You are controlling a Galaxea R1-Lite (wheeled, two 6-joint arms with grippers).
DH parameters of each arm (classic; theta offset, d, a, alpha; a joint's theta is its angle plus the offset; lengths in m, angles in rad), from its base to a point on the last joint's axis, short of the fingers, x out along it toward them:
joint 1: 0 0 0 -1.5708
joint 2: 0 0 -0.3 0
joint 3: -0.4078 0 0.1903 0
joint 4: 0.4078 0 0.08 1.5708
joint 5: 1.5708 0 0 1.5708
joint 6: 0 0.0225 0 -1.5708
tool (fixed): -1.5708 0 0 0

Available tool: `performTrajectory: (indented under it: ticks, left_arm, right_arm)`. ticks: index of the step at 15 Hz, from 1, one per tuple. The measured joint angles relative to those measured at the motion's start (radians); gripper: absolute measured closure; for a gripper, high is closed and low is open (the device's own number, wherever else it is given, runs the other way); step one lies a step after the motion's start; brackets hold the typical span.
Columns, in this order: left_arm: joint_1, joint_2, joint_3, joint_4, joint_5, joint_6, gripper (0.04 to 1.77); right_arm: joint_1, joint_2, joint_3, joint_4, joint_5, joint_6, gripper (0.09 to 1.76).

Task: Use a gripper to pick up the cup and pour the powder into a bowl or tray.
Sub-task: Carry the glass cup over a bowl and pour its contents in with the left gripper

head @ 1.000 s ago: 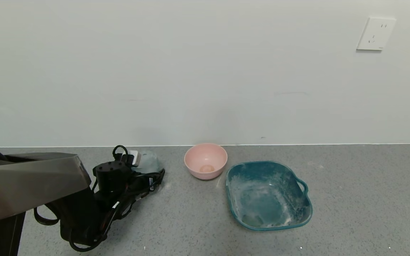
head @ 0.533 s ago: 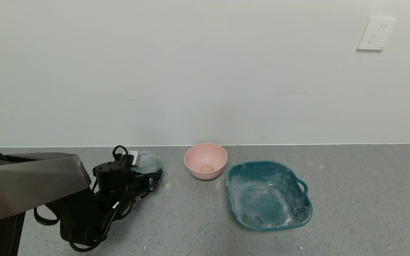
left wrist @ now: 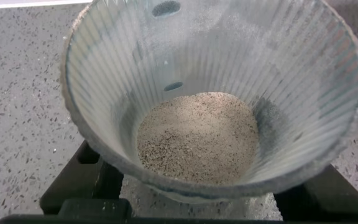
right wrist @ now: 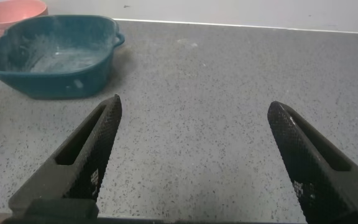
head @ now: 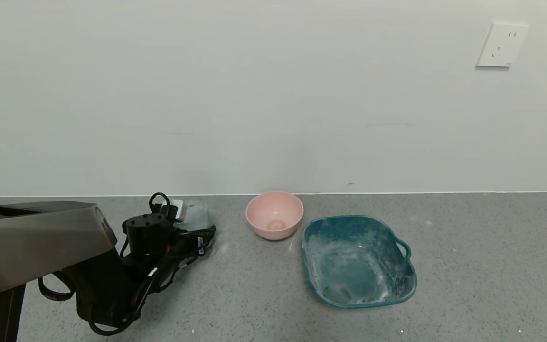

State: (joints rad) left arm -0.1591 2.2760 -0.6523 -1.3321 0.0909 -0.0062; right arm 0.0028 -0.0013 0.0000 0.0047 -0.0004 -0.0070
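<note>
The left gripper [head: 193, 237] is low over the tabletop [head: 468, 266], at the left side of the head view, and the cup [head: 197, 214] is between its fingers [left wrist: 86, 180]. In the left wrist view one black finger shows on each side of the cup's lower part, and the ribbed wall sits right between them, so the fingers are pinching the cup near its base. The cup looks upright or nearly so (I cannot tell if its bottom touches the tabletop). Inside the cup the powder [left wrist: 197, 138] lies as a round beige pile on the bottom, and the walls above it carry a thin white dust.

To the right of the cup, near but apart from it, stands a pink bowl [head: 274, 214] close to the wall. The tray [head: 358, 260] stands just beside the bowl, further right and a little nearer to the robot, with its handle turned to the right. Its inside is dusted white.

The right gripper [right wrist: 197, 155] does not appear in the head view. In its own wrist view its two fingers [right wrist: 86, 149] are spread wide with only bare tabletop between them, and the tray [right wrist: 48, 56] is well ahead of them.
</note>
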Motion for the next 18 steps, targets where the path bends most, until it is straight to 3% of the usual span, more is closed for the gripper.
performTrajectory:
  ticks: [3, 6, 12, 18]
  left_arm:
    - [-0.003, -0.054, -0.024, 0.081, 0.007, 0.001, 0.50]
    - [-0.010, -0.139, -0.076, 0.229, 0.009, 0.014, 0.50]
    - [-0.054, -0.281, -0.200, 0.479, 0.018, 0.141, 0.51]
    - [-0.160, -0.348, -0.359, 0.708, 0.068, 0.205, 0.51]
  right_arm:
    - [0.000, 0.000, 0.000, 0.000, 0.000, 0.000, 0.14]
    - [0.000, 0.000, 0.000, -0.001, 0.000, 0.000, 0.14]
    - [0.000, 0.000, 0.000, -0.001, 0.000, 0.000, 0.14]
    - [0.000, 0.000, 0.000, -0.002, 0.000, 0.000, 0.14]
